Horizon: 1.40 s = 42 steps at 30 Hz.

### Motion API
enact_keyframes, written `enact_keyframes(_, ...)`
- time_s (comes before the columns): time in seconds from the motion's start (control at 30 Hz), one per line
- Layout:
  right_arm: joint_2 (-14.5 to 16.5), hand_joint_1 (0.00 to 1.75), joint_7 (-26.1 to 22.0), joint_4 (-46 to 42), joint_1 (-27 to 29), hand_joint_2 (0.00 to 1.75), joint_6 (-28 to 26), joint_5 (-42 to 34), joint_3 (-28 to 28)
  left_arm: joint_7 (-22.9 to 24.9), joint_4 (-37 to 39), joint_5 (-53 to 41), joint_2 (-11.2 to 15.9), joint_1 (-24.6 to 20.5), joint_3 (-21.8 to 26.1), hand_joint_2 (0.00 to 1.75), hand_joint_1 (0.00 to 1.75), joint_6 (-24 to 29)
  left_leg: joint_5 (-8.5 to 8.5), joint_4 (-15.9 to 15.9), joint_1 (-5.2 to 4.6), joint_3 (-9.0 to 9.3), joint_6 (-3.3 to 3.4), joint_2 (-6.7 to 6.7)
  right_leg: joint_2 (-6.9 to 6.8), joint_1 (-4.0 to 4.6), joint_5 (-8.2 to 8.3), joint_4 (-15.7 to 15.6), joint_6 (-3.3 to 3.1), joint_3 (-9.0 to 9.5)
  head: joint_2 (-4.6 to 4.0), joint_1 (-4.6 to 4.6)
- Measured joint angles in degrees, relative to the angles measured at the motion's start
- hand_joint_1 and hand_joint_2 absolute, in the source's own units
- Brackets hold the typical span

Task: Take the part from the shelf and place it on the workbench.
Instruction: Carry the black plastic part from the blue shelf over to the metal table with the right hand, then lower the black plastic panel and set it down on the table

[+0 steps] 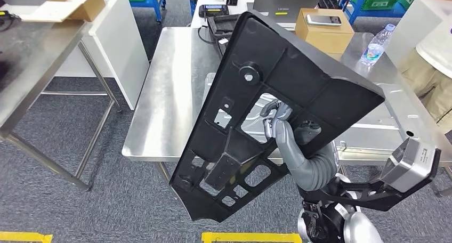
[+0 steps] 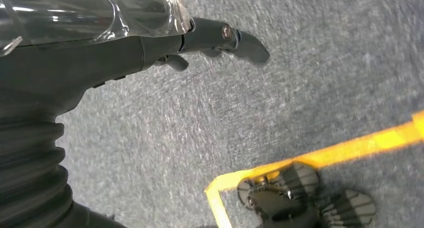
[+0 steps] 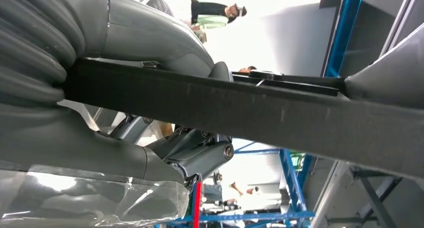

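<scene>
Black moulded plastic: the part (image 1: 277, 99), a large panel with cut-outs, hangs tilted above the near edge of the steel tabletop (image 1: 165, 104). You see the right hand (image 1: 277, 123) gripping it through an opening, thumb and fingers clamped on its edge in the right wrist view. Your left hand (image 2: 215, 38) hangs over grey carpet (image 2: 300, 78) beside yellow floor tape (image 2: 350, 148), fingers spread, holding nothing. A cardboard box (image 1: 323, 30) and water bottle (image 1: 376, 46) stand on the tabletop's far side.
</scene>
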Motion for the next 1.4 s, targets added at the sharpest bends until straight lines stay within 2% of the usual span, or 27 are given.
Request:
enact_keyframes(0.07,0.0,1.75,0.0,0.0,-0.1,1.75,0.0,0.1,0.0,-0.1,0.0,0.0,-0.1,0.0,0.0,1.75,0.0,0.0,0.2,2.6,0.06,-0.78,-0.5,0.18,-0.12,-0.45,0.17,-1.2,-0.42,1.4,0.0,0.03)
enact_keyframes(0.1,0.0,1.75,0.0,0.0,-0.2,1.75,0.0,0.2,0.0,-0.2,0.0,0.0,-0.1,0.0,0.0,1.75,0.0,0.0,-0.37,5.2,0.32,-2.14,-1.01,0.26,-0.18,-0.76,0.2,-1.5,-0.49,2.03,0.0,0.03)
enact_keyframes(0.2,0.0,1.75,0.6,0.0,-0.4,1.75,-0.2,1.1,0.0,-0.8,0.0,0.0,-0.1,0.0,0.0,1.75,0.0,-0.1,-4.83,15.1,2.01,-8.74,-3.02,0.36,-0.19,-1.54,-0.32,-1.7,-0.12,2.67,0.0,-0.03)
enact_keyframes(0.23,0.0,1.75,1.0,0.0,-0.4,1.75,-0.4,1.6,0.0,-1.0,0.0,0.0,-0.1,0.1,0.0,1.75,0.0,-0.1,-6.03,16.7,2.66,-10.41,-3.77,0.37,-0.14,-1.92,-0.62,-1.7,0.27,2.86,0.0,-0.04)
enact_keyframes(0.27,-0.1,1.75,1.7,-0.1,-0.4,1.75,-0.8,2.4,0.0,-1.1,0.0,0.1,-0.1,0.2,0.0,1.75,0.0,-0.1,-6.1,16.6,3.34,-11.35,-4.56,0.4,-0.1,-2.37,-0.97,-1.7,0.76,3.13,0.0,-0.06)
enact_keyframes(0.3,-0.1,1.75,2.5,-0.2,-0.4,1.75,-1.3,3.4,0.0,-1.2,0.0,0.2,-0.1,0.2,0.0,1.75,0.0,-0.2,-4.37,14.3,3.99,-11.06,-5.29,0.43,-0.07,-2.82,-1.33,-1.6,1.3,3.48,0.0,-0.08)
enact_keyframes(0.37,-0.3,1.75,4.4,-0.7,-0.5,1.75,-2.6,6.1,0.0,-1.5,0.0,0.5,-0.1,0.3,0.0,1.75,0.0,-0.2,1.23,6.2,5.1,-8.63,-6.86,0.39,-0.07,-3.56,-2.13,-1.3,2.54,4.17,-0.01,-0.09)
enact_keyframes(0.4,-0.5,1.75,5.3,-1.0,-0.6,1.75,-3.3,7.6,0.1,-1.6,0.0,0.7,-0.1,0.3,0.0,1.75,0.0,-0.2,2.42,3.0,5.24,-7.62,-7.05,0.33,-0.07,-3.84,-2.45,-1.1,3.11,4.3,-0.01,-0.13)
enact_keyframes(0.43,-0.7,1.75,6.4,-1.3,-0.8,1.75,-3.9,9.1,0.1,-1.6,0.0,0.8,-0.2,0.4,0.0,1.75,0.0,-0.3,3.02,1.2,5.14,-6.99,-6.9,0.25,-0.07,-3.96,-2.71,-0.9,3.66,4.28,-0.01,-0.08)
enact_keyframes(0.5,-1.2,1.75,8.9,-2.1,-1.0,1.75,-5.4,12.2,0.1,-1.8,0.0,1.2,-0.2,0.6,0.0,1.75,0.0,-0.3,2.82,0.8,4.36,-6.73,-5.39,0.15,-0.06,-4.3,-2.95,-1.0,4.61,4.27,-0.01,0.04)
enact_keyframes(0.53,-1.6,1.75,10.3,-2.6,-1.1,1.75,-6.1,13.9,0.2,-1.9,0.0,1.3,-0.1,0.7,0.0,1.75,0.0,-0.2,3.59,0.6,4.23,-6.43,-4.7,0.13,-0.09,-4.52,-3.14,-1.1,5.07,4.38,0.0,0.15)
enact_keyframes(0.6,-2.5,1.75,12.6,-3.7,-1.2,1.75,-7.3,17.1,0.1,-2.0,0.0,1.5,0.0,0.8,0.0,1.75,0.0,-0.1,3.98,0.1,4.17,-5.82,-3.51,0.15,-0.22,-4.78,-4.7,1.2,5.43,3.68,0.0,0.25)
enact_keyframes(0.63,-3.0,1.75,13.4,-4.3,-1.3,1.75,-7.7,18.2,0.1,-2.1,0.0,1.6,0.0,0.8,0.0,1.75,0.0,0.0,3.99,-0.1,4.22,-5.5,-3.07,0.2,-0.29,-4.75,-6.37,4.4,5.41,2.25,0.0,0.37)
enact_keyframes(0.7,-4.0,1.75,14.6,-5.2,-1.4,1.75,-8.2,19.5,0.1,-2.2,0.0,1.8,0.0,0.8,0.1,1.75,0.0,0.0,3.71,-0.1,3.93,-5.16,-2.57,0.34,-0.33,-4.51,-10.23,13.4,5.33,-2.34,0.0,0.61)
enact_keyframes(0.73,-4.4,1.75,15.0,-5.5,-1.3,1.75,-8.3,19.7,0.1,-2.2,0.0,1.8,0.0,0.9,0.1,1.75,0.0,0.0,3.58,-0.2,3.79,-5.04,-2.49,0.38,-0.33,-4.44,-11.25,16.8,5.34,-4.35,0.0,0.69)
enact_keyframes(0.77,-4.8,1.75,15.3,-5.8,-1.3,1.75,-8.3,19.9,0.1,-2.2,0.0,1.9,0.0,0.9,0.1,1.75,0.0,0.0,3.42,-0.1,3.69,-4.92,-2.48,0.41,-0.33,-4.42,-11.2,18.3,5.34,-5.42,0.0,0.7)
enact_keyframes(0.8,-5.1,1.75,15.5,-6.0,-1.3,1.75,-8.3,20.0,0.1,-2.2,0.0,1.9,0.0,0.9,0.1,1.75,0.0,0.0,3.23,-0.1,3.69,-4.71,-2.59,0.39,-0.34,-4.46,-9.93,17.1,5.34,-5.15,0.0,0.7)
enact_keyframes(0.87,-5.5,1.75,15.8,-6.5,-1.3,1.75,-8.3,20.3,0.1,-2.3,0.0,1.9,0.0,0.9,0.0,1.75,0.0,0.1,2.69,0.0,3.78,-4.13,-3.15,0.33,-0.39,-4.74,-5.64,9.5,5.46,-1.72,0.0,0.72)
enact_keyframes(0.93,-5.7,1.75,15.9,-6.9,-1.3,1.75,-8.3,20.5,0.1,-2.3,0.0,2.0,0.0,0.8,0.1,1.75,0.0,0.1,2.07,0.3,3.59,-3.88,-3.98,0.29,-0.23,-4.77,-3.11,2.8,5.33,1.44,0.0,0.71)
enact_keyframes(0.97,-5.8,1.75,15.9,-7.0,-1.3,1.75,-8.3,20.6,0.1,-2.3,0.0,2.0,0.0,0.8,0.1,1.75,0.0,0.1,1.89,0.3,3.51,-3.87,-4.32,0.27,-0.13,-4.64,-2.92,1.5,5.04,1.98,0.0,0.66)
enact_keyframes(1.1,-6.3,1.75,16.3,-7.5,-1.3,1.75,-8.6,21.7,0.2,-2.3,0.0,2.0,0.0,0.6,0.1,1.75,0.0,0.1,1.2,0.8,4.16,-4.03,-5.15,0.35,0.0,-3.95,-3.21,1.4,3.18,1.94,0.0,0.47)
enact_keyframes(1.17,-6.4,1.75,16.7,-8.0,-1.4,1.75,-8.7,22.4,0.2,-2.2,0.0,2.1,0.0,0.6,0.1,1.75,0.0,0.1,-1.62,6.0,4.25,-6.44,-5.2,0.49,-0.12,-3.83,-3.26,1.3,2.53,2.15,0.0,0.34)
enact_keyframes(1.23,-6.7,1.75,17.3,-8.3,-1.3,1.75,-8.8,22.9,0.2,-2.3,0.0,2.2,0.0,0.6,0.1,1.75,0.0,0.2,-5.19,15.0,3.99,-11.08,-4.93,0.55,-0.22,-3.36,-3.48,1.3,2.15,2.25,0.0,0.21)
enact_keyframes(1.27,-6.9,1.75,17.6,-8.4,-1.3,1.75,-8.9,23.0,0.1,-2.2,0.0,2.3,0.0,0.6,0.1,1.75,0.0,0.2,-5.91,18.1,3.74,-12.88,-4.68,0.55,-0.25,-3.06,-3.59,1.3,1.97,2.34,0.0,0.18)
enact_keyframes(1.3,-7.0,1.75,17.9,-8.5,-1.3,1.75,-8.9,23.2,0.1,-2.2,0.0,2.3,0.0,0.5,0.1,1.75,0.0,0.2,-5.72,19.4,3.45,-13.77,-4.36,0.55,-0.24,-2.8,-3.7,1.3,1.82,2.46,0.0,0.16)
enact_keyframes(1.33,-7.2,1.75,18.1,-8.6,-1.2,1.75,-9.0,23.3,0.1,-2.2,0.0,2.3,0.0,0.5,0.1,1.75,0.0,0.2,-4.14,17.5,3.07,-13.15,-3.9,0.55,-0.18,-2.56,-3.83,1.3,1.66,2.7,0.0,0.15)
enact_keyframes(1.4,-7.5,1.75,18.4,-8.9,-1.3,1.75,-9.0,23.4,0.1,-2.1,0.0,2.3,0.1,0.6,0.1,1.75,0.0,0.2,0.43,9.0,2.17,-9.45,-2.57,0.55,-0.05,-2.26,-4.15,1.3,1.43,3.26,-0.01,0.15)
